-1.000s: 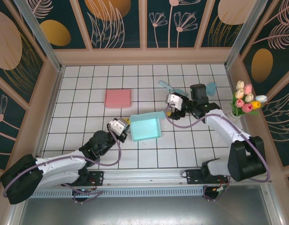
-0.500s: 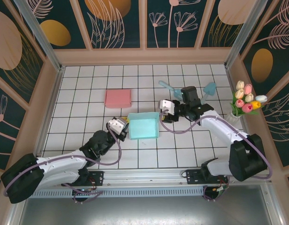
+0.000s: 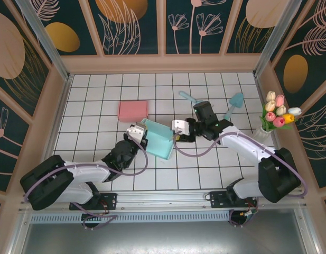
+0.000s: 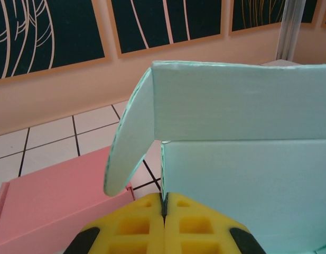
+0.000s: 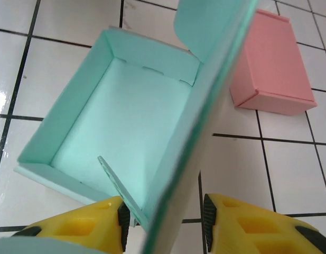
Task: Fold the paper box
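The paper box (image 3: 158,139) is teal and open-topped, turned at an angle on the white tiles at the table's middle. My left gripper (image 3: 138,132) is at its left side, its yellow fingers (image 4: 132,225) shut on the thin edge of a box wall (image 4: 242,174), with a rounded side flap (image 4: 128,143) hanging free above. My right gripper (image 3: 177,132) is at the box's right side. Its jaws (image 5: 163,218) straddle the raised lid panel (image 5: 205,95) and a small inner flap (image 5: 115,182). The left pad touches the flap; the right pad (image 5: 207,219) stands clear of the panel.
A closed pink box (image 3: 133,110) lies just behind and left of the teal one, seen also as a pink box (image 5: 271,63) in the right wrist view. Two teal scoop-like pieces (image 3: 190,98) (image 3: 235,99) lie at the back right. A vase of tulips (image 3: 277,113) stands by the right wall.
My right gripper has swung left onto the box's right side and its jaws have narrowed. The left gripper has carried its box edge toward the back, turning the box.
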Tool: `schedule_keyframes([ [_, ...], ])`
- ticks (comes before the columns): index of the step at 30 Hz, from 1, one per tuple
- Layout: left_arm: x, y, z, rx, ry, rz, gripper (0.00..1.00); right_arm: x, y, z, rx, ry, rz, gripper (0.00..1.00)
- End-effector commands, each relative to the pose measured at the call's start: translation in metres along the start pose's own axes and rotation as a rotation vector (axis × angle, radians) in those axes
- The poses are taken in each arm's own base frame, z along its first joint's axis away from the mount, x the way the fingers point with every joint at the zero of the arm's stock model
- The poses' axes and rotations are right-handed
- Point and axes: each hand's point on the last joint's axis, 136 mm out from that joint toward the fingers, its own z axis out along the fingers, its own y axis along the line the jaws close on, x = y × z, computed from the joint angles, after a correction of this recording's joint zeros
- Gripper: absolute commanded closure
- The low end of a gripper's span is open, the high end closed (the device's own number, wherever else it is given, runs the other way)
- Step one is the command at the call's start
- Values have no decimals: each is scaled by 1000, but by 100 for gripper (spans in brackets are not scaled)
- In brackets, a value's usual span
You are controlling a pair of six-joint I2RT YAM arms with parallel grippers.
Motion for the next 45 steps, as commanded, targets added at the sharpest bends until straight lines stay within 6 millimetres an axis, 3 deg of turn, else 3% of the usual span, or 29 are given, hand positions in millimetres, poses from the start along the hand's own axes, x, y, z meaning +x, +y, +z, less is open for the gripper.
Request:
schedule_keyframes([
  [1,-7,-12,0,74,-50,-66,100,-2,5,10,7,11,-45,57],
  [11,28,-21,-12,151,13,-118,100,1,35,33,-45,131,-126,58],
  [20,68,-19,-35,196,110,-140,100,-9,54,38,-57,174,-199,58],
  [30,89,-21,-41,203,198,-226,99,-2,82,42,-88,274,-244,59],
  [35,106,-9,-49,149,242,-224,88,-3,85,41,-74,303,-231,59],
  [37,109,-7,-51,142,257,-231,79,-2,85,41,-70,313,-228,60],
  [45,103,-4,-60,134,289,-284,59,5,86,44,-66,358,-213,60],
])
